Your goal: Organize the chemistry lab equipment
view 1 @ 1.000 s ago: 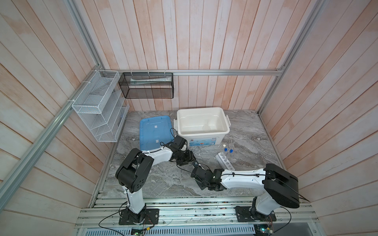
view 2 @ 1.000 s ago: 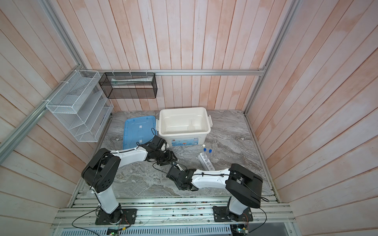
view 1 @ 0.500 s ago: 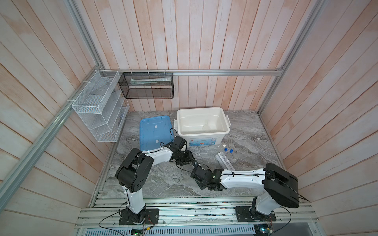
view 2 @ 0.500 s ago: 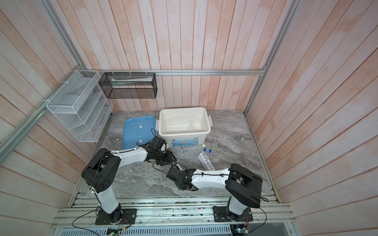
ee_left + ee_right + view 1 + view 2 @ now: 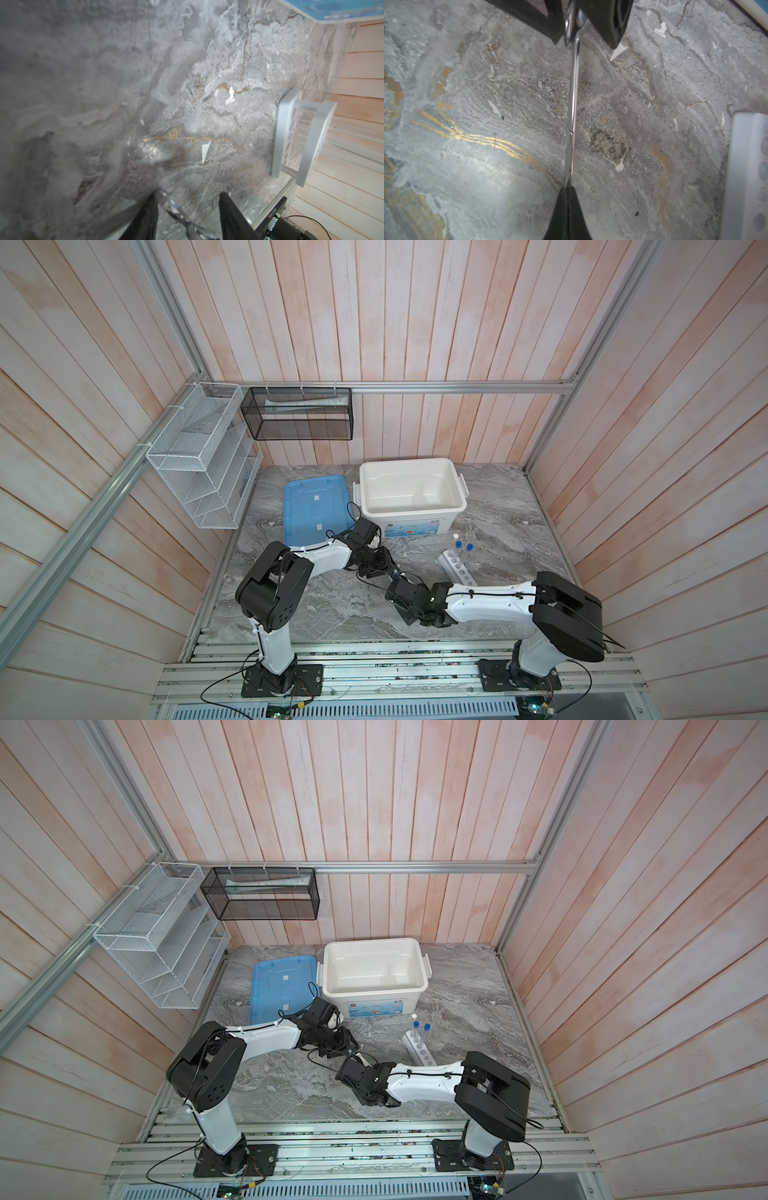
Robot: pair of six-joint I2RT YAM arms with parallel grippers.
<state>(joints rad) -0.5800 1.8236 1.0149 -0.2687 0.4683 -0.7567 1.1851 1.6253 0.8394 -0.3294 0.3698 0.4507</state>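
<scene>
Steel scissors [image 5: 572, 116] over open marble table [image 5: 498, 506]

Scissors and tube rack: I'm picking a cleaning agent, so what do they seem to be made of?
scissors: most likely polished steel, given the bright mirror-like sheen and sharp reflections along the shaft.
tube rack: probably moulded plastic, with smooth, matte white plates and rounded edges.

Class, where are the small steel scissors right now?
Right wrist view, middle of the marble table: the small steel scissors, tips pinched in the right gripper, handles between the left gripper's fingers.
</scene>
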